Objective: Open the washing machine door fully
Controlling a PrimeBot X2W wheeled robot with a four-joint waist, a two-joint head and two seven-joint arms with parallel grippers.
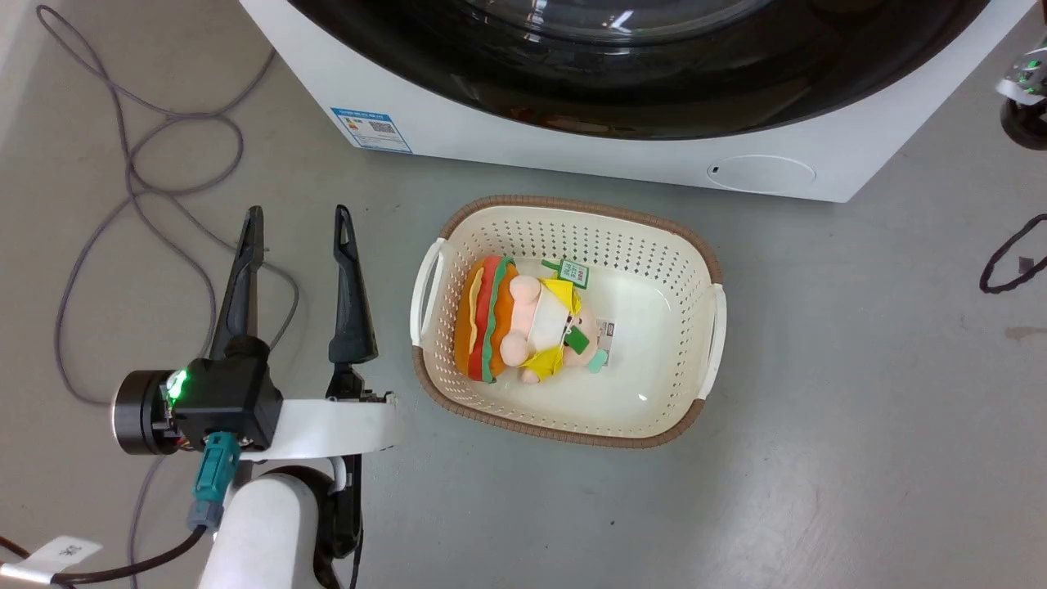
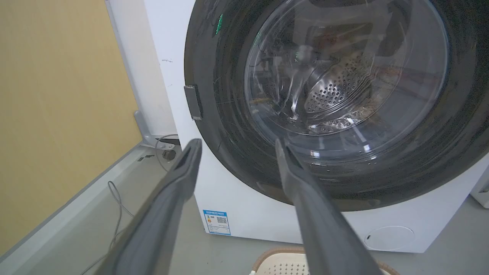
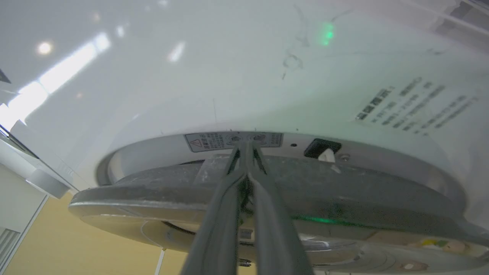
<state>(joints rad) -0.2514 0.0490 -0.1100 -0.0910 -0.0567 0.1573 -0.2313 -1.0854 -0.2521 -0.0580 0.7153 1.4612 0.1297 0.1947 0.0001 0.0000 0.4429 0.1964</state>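
Judging by its glossy black ring and bulging glass centre, the washing machine door (image 2: pixel 214 126) is expected to be heavy, stiff and slippery on its face, with glass that should not be struck; it is found at the upper right of the left wrist view and along the top of the head view, set against the machine's white front; in the right wrist view its rim (image 3: pixel 344 191) crosses the middle of the frame with a narrow gap behind it, so it is judged to be just off its latch; hold is best taken behind that rim, opposite the small grey plate (image 2: pixel 193 101) taken to be the hinge; the right gripper (image 3: pixel 247 147) is pressed together, its tips reaching past the rim into the gap, with nothing seen between them; the left gripper (image 1: pixel 298 214) is spread and bare at the lower left of the head view; a cream basket (image 1: pixel 572 204) at that frame's centre holds a burger-shaped plush toy (image 1: pixel 515 327) with green tags; the steel drum (image 2: pixel 336 89) is glimpsed through the glass, and its contents cannot be told.
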